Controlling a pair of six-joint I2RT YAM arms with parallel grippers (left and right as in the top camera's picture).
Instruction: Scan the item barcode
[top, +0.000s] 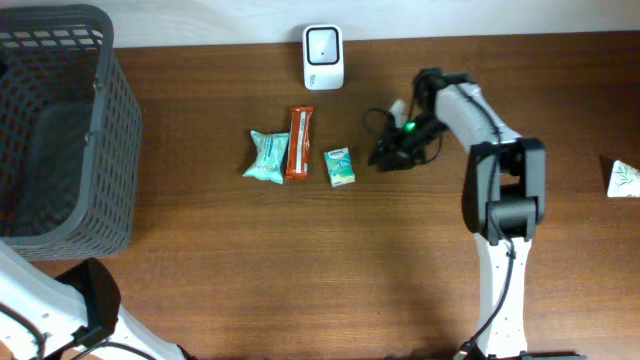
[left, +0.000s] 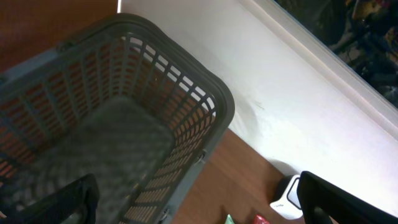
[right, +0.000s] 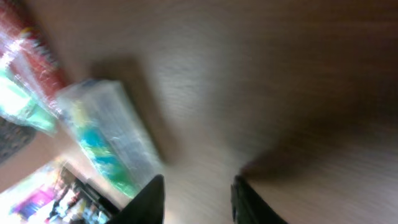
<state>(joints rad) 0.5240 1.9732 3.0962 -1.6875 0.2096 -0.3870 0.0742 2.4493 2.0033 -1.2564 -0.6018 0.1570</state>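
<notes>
Left hand: nearest, on the arm rising from the 7 o'clock corner of the bench. It is released, its two dark fingers spread wide with nothing between them, above the basket.
Side packet: pale with green print, at the 3 o'clock edge, partly cut off by the overhead view and well apart from everything else.
Small box: the task's item closest to a hand. It lies flat just past bench centre toward 12 o'clock, white with blue-green print. From the right wrist it is blurred, in shiny wrap.
Right hand: just at 3 o'clock of the small box, near it but apart, low over the wood. Its fingertips are parted with bare bench between them, so it is released and grasping nothing. A green light glows on its body.
Teal pouch: at the 9 o'clock end of the item row, its edge against the bar.
Red-orange bar: between pouch and box, lying lengthwise from 12 to 6 o'clock.
Basket: dark grey lattice, filling the 10 o'clock corner.
Scanner: white, upright at the 12 o'clock edge, beyond the bar and well apart from the row.
</notes>
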